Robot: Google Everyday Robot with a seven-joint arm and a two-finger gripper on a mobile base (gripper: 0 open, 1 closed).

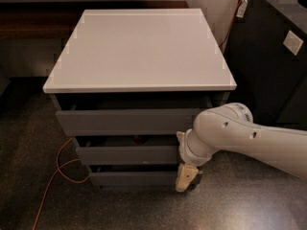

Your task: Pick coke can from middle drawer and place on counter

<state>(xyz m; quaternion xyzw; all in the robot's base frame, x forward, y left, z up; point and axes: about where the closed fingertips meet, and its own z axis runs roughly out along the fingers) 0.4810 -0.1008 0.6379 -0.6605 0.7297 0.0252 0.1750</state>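
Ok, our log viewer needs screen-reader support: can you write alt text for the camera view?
A robot's white arm reaches in from the right, its gripper low at the right front corner of a grey three-drawer cabinet with a white counter.

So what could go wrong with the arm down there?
The gripper sits low, by the right end of the bottom drawer, so it might catch that instead of the middle drawer. The middle drawer is open only a crack, too narrow to reach inside. The orange cable on the floor could snag.
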